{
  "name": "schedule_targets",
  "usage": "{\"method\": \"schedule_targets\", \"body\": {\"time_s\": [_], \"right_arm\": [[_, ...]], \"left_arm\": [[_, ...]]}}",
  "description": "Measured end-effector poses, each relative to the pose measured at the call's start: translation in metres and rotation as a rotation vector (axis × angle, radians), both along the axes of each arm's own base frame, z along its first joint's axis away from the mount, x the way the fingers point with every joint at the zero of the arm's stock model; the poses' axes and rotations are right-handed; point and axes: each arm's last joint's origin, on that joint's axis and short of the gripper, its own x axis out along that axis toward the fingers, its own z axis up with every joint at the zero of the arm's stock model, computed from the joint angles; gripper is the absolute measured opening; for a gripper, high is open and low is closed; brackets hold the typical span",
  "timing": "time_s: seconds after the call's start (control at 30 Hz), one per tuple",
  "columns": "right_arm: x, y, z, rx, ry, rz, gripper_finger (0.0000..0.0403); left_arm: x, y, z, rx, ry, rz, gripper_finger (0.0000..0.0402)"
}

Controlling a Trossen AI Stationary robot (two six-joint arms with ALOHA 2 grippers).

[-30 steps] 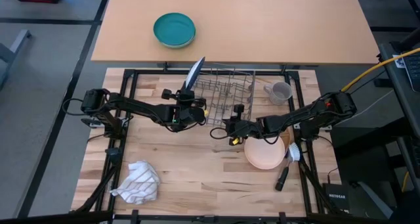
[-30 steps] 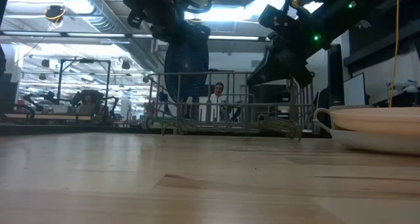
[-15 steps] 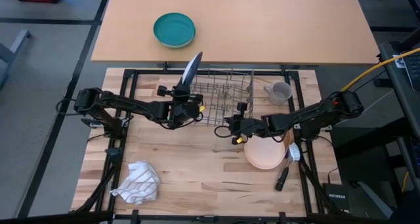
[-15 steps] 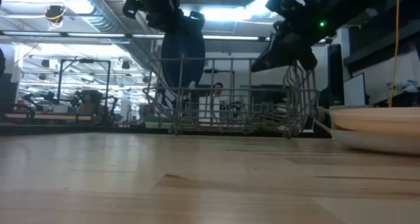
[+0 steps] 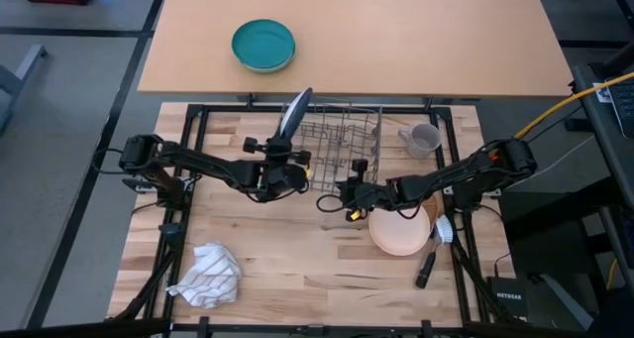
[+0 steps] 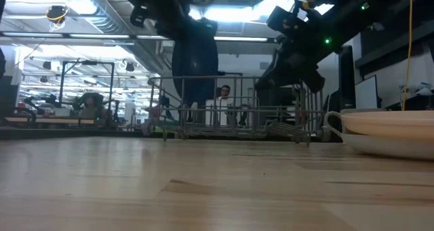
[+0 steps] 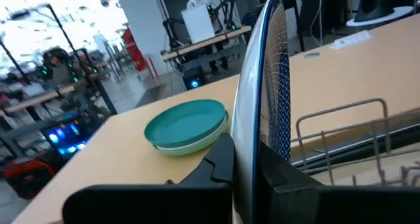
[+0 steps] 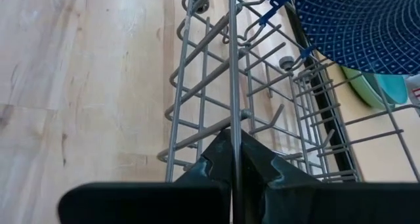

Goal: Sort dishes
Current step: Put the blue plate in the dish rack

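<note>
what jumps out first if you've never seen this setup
The blue plate stands on edge, clamped in the left gripper at the left end of the wire dish rack. The right gripper is shut on the rack's near rim. A peach-pink bowl sits near the table's right edge, a striped cloth at front left.

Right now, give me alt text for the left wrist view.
The left gripper is shut on a blue plate held on edge above a wire rack. Behind it, a teal bowl sits on a tan table.
</note>
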Motion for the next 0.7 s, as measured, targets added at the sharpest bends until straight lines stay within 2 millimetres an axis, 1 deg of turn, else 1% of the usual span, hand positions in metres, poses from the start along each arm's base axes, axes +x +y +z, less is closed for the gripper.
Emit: {"method": "schedule_targets", "body": {"time_s": [0.17,0.3,0.47,0.53,0.7], "right_arm": [[0.000,0.000,0.000,0.002,0.000,0.002,0.0012],[0.000,0.000,0.000,0.005,0.002,0.006,0.0012],[0.000,0.000,-0.001,0.004,0.003,0.006,0.0012],[0.000,0.000,-0.001,0.004,0.003,0.006,0.0012],[0.000,0.000,0.000,-0.001,0.003,0.000,0.0012]], "left_arm": [[0.006,0.003,-0.012,0.003,0.048,0.010,0.0000],[0.006,0.009,-0.012,0.006,0.105,0.027,0.0000],[0.007,0.016,-0.009,0.006,0.127,0.050,0.0000],[0.007,0.017,-0.009,0.007,0.135,0.054,0.0000],[0.010,0.014,-0.016,0.009,0.162,0.044,0.0000]]}}
